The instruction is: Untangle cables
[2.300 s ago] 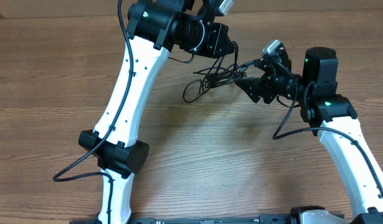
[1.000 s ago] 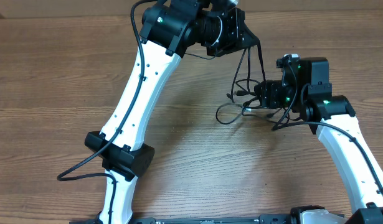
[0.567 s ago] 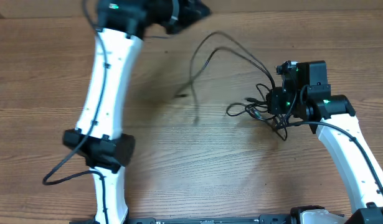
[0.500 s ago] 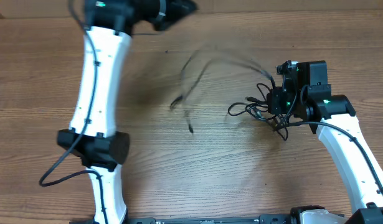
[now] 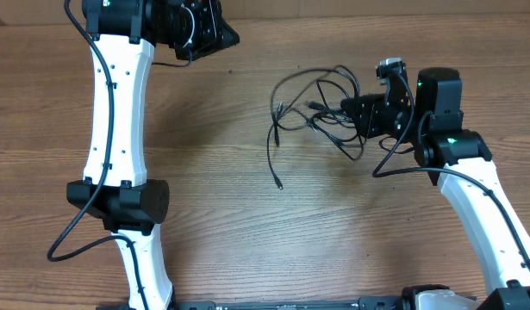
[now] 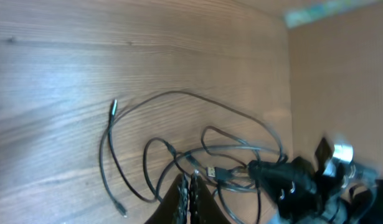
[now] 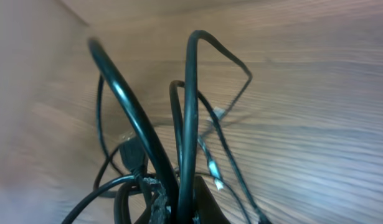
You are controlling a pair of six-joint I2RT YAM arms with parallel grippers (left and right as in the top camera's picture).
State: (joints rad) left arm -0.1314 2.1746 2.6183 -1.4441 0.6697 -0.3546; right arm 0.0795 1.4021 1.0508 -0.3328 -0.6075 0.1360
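Note:
The cables point(image 5: 316, 95) are thin black cords, loosely looped at the right centre of the table. One strand trails down to a plug end point(image 5: 278, 183). My right gripper point(image 5: 346, 108) is shut on the cables at the right side of the tangle. In the right wrist view, cords point(image 7: 190, 112) rise from between its fingers point(image 7: 207, 208). My left gripper point(image 5: 230, 38) is far off at the top left, shut and empty. In the left wrist view its closed fingertips point(image 6: 180, 198) hang above the spread cables point(image 6: 179, 124), which lie apart from them.
Bare wooden table point(image 5: 247, 232) all around the cables. The left arm's white links point(image 5: 118, 129) stand along the left side and the right arm point(image 5: 484, 207) along the right. A wall edge point(image 6: 340, 74) shows in the left wrist view.
My left arm swung away to the top left and the strand it held dropped onto the table. My right gripper shut on the tangle and shifted it up and left.

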